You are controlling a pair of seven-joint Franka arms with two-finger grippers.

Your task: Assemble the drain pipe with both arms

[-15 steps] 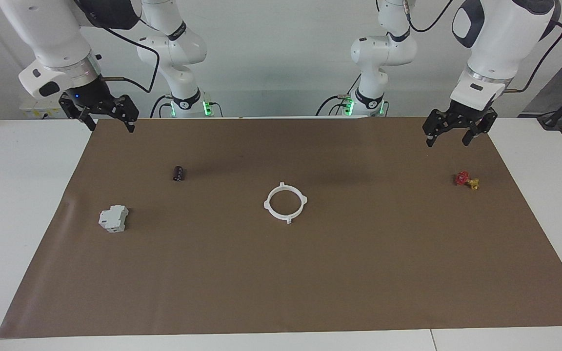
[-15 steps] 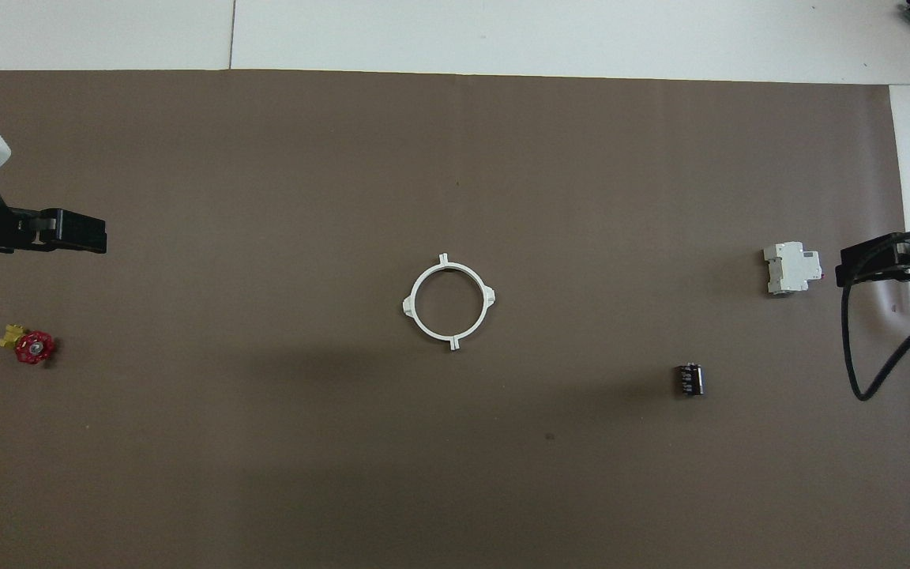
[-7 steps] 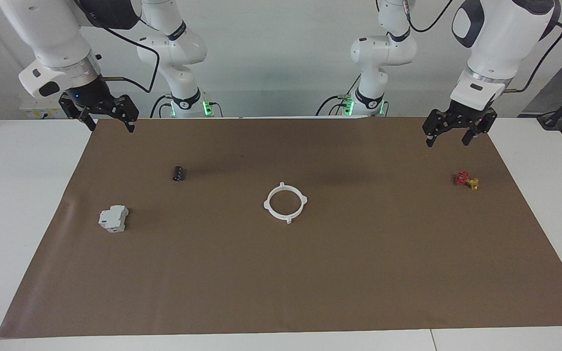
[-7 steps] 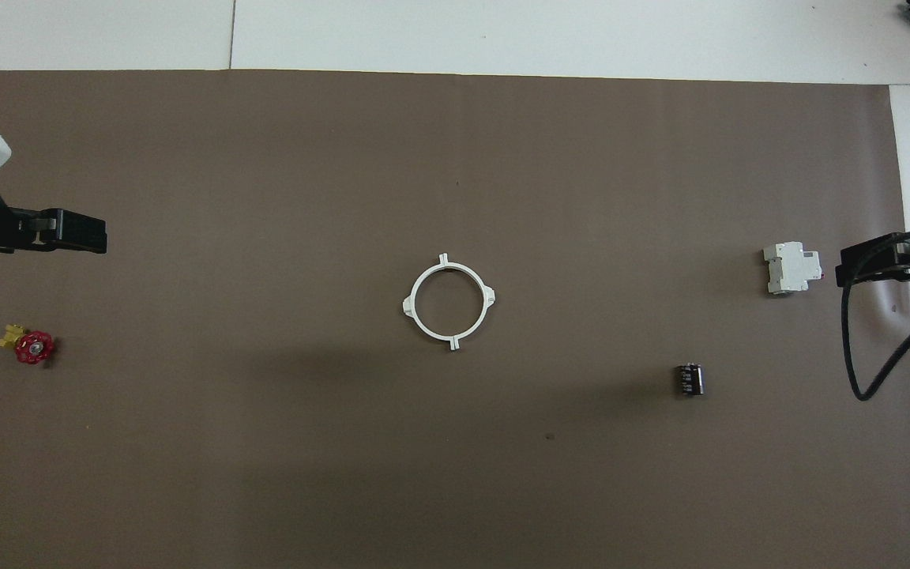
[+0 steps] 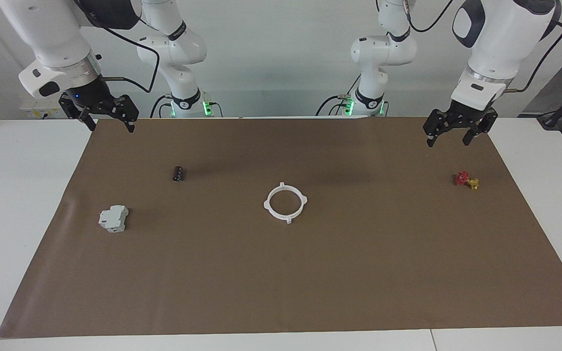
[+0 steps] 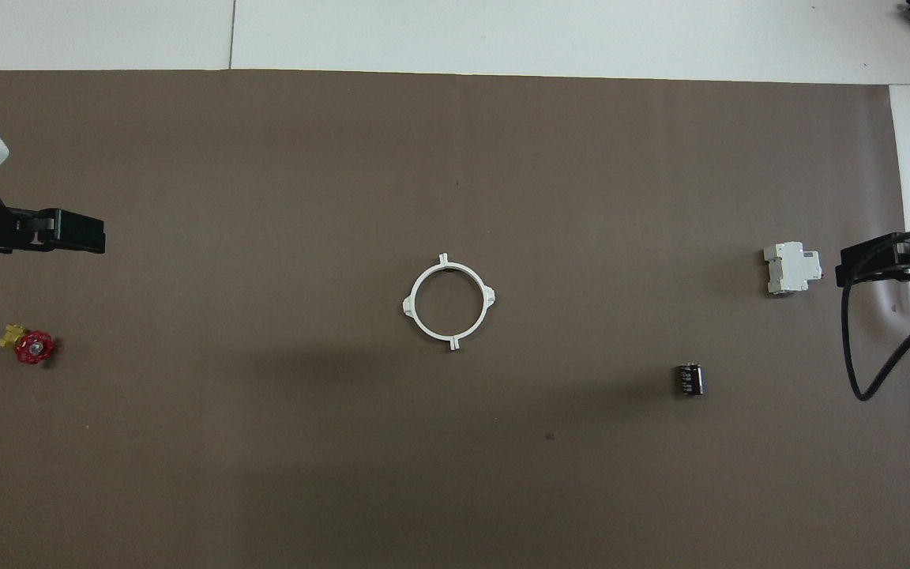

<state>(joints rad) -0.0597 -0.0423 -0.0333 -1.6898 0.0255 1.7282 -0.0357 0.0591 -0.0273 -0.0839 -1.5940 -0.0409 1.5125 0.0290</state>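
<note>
- The left pincer (image 5: 446,134) hangs released over the table's edge nearest the robots, at the left arm's end.
- The right pincer (image 5: 108,120) hangs released likewise, at its own corner.
- The drain pipe (image 5: 285,202) lies mid-table as one closed ring, about equally far from both, so I judge it assembled.

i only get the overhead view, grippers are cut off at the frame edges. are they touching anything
observer: no. The left gripper hangs in the air over the corner of the brown mat at the left arm's end, touching nothing.
operator: and the right one
observer: the right gripper is also raised, over the mat's corner at the right arm's end, fingers apart and empty.
operator: does the ring lie flat
observer: yes. From the side, the drain pipe rests flat on the mat as one closed ring, with no tab lifted.
</note>
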